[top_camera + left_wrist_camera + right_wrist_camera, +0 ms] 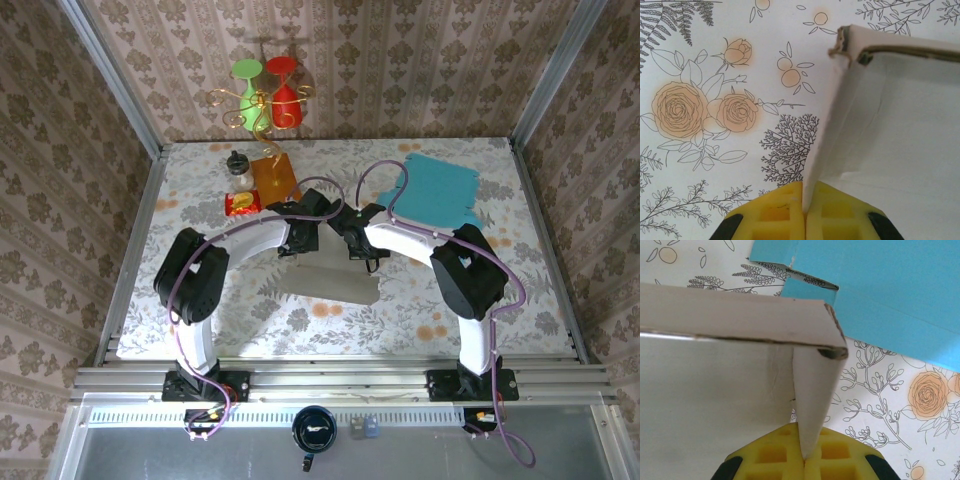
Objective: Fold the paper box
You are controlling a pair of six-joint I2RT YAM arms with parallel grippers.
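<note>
Fingers (772,216) of the left gripper (803,207) pinch a raised flap of the paper box (900,140); the right gripper (805,455) clamps another flap, both reaching inward over the table's (400,322) middle.

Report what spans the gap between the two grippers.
The white paper box: the left gripper pinches one side flap, the right gripper the other, shown in both wrist views.

- You're in a lab cell dressed as a home: wallpaper panels (420,60) in an aluminium frame (113,75).
- Floral-printed worktop (530,290), metal rail (340,380) along its near edge.
</note>
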